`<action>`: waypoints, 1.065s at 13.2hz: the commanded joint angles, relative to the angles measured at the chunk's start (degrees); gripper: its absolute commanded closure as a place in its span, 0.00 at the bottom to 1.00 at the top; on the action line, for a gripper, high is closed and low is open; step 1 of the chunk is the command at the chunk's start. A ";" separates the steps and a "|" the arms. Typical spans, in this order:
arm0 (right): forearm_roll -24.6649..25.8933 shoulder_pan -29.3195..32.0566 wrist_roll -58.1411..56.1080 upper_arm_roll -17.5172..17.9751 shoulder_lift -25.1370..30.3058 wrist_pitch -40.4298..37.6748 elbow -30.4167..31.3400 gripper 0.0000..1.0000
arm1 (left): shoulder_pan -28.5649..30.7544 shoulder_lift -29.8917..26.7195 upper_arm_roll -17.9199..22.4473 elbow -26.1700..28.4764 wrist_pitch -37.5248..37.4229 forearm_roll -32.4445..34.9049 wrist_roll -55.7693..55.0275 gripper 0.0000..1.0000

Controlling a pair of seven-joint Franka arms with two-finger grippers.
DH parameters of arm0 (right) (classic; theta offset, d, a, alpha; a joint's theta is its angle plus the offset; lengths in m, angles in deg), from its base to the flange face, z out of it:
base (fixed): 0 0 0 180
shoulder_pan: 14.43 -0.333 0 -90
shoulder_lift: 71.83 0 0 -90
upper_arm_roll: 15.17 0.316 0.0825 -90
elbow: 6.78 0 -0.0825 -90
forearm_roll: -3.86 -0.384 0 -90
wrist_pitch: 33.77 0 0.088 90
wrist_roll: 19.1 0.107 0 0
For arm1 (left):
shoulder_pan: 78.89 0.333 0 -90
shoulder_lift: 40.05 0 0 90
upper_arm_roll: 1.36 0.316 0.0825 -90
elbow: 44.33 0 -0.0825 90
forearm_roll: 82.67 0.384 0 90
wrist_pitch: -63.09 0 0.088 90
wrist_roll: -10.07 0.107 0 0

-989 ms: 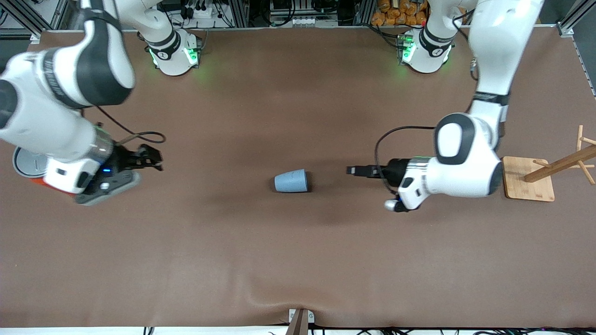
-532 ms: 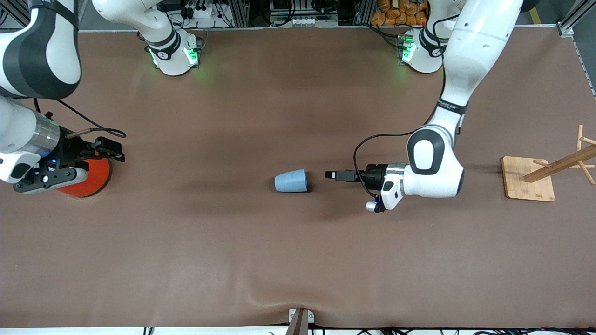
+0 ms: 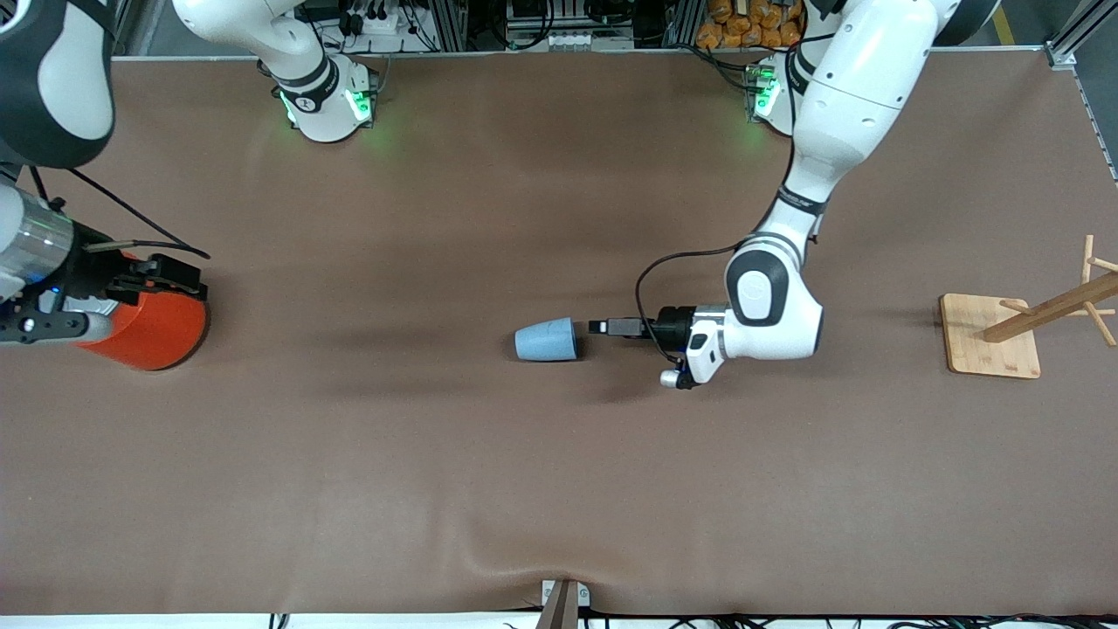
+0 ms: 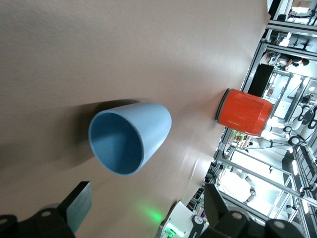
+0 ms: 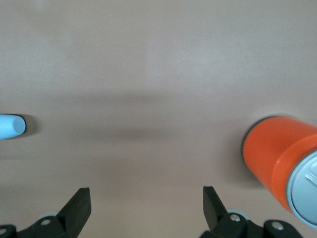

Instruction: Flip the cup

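While cup lies sideways — both claws released, empty.
Left claw beside its mouth; right claw over can.

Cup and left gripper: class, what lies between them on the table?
Nothing. The front view shows only bare brown table between the cup, lying on its side, and the open left gripper.

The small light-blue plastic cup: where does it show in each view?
Front view: light-blue cup on its side mid-table, mouth toward the left gripper.
Left wrist view: centre, open mouth facing the camera.
Right wrist view: at the picture's edge.
Shared landmark: orange can.
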 commanded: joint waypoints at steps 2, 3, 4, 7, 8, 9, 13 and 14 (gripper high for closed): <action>0.88 0.92 1.51 -0.42 2.61 -3.65 -0.90 0.00 | -1.53 2.87 0.24 -1.81 1.24 -4.95 3.38 0.00; 0.80 2.93 1.42 1.15 3.31 -4.35 -0.90 0.00 | -1.53 3.92 0.24 -2.69 1.15 -5.30 3.64 0.00; 1.14 6.43 1.42 4.38 3.67 -4.70 -1.16 0.00 | -1.79 4.63 0.24 -4.09 1.24 -5.82 3.73 0.00; 5.97 18.48 2.73 18.44 7.09 -5.85 -1.34 0.00 | -3.63 6.92 0.24 -5.34 1.24 -8.64 4.17 0.00; 6.85 21.21 3.96 21.87 8.23 -7.16 -1.34 0.00 | -3.64 6.83 0.24 -5.34 1.24 -8.99 4.26 0.00; 7.64 22.54 4.75 23.47 9.20 -8.30 -1.25 0.00 | -3.55 6.92 0.24 -5.34 1.24 -9.08 4.43 0.00; 9.40 29.91 6.34 31.89 12.37 -10.77 -1.16 0.00 | -3.64 7.97 0.32 -6.91 1.24 -10.58 5.22 0.00; 9.76 31.94 6.78 34.36 13.24 -11.30 -0.99 0.00 | -3.64 8.15 0.32 -7.01 1.24 -10.66 5.23 0.00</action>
